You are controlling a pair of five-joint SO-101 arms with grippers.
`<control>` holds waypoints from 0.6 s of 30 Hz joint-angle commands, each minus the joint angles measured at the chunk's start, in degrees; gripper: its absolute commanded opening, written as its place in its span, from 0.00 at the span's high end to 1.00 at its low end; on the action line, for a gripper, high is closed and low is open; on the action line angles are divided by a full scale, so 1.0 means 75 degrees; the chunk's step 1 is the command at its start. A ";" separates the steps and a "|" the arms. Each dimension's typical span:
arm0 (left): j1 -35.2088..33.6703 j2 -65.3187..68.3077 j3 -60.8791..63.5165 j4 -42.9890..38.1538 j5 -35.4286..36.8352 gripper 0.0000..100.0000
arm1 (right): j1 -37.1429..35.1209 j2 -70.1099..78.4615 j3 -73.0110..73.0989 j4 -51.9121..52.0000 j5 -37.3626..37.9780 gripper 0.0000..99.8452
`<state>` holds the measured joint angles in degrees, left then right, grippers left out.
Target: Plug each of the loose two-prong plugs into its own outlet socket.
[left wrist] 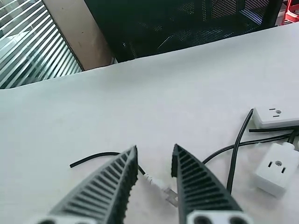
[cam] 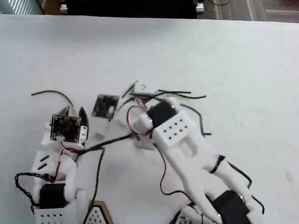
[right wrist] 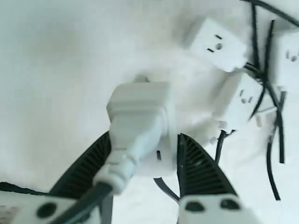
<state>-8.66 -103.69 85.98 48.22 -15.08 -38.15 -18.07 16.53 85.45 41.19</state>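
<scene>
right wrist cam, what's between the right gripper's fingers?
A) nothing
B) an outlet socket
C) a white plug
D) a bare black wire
C: the white plug sits between the fingers of the right gripper, while the nearest outlet socket is right against it.

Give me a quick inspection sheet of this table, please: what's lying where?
surface: white table.
job's things: white plug in the right gripper; white outlets lie loose beyond it.
clutter: nothing seen.
grippers: right gripper shut on the white plug; left gripper open above a loose white plug.
cables: black cords run among the outlets.
surroundings: window blinds and a black mesh frame behind the table.
</scene>
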 commanded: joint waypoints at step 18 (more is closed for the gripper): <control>0.0018 -0.0053 -0.0059 -0.0059 0.0070 0.86 | 0.1354 -0.0252 -0.4290 0.1026 -0.0668 0.98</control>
<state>-8.66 -103.69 85.98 48.22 -15.08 -30.95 -18.24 -12.92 94.68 36.35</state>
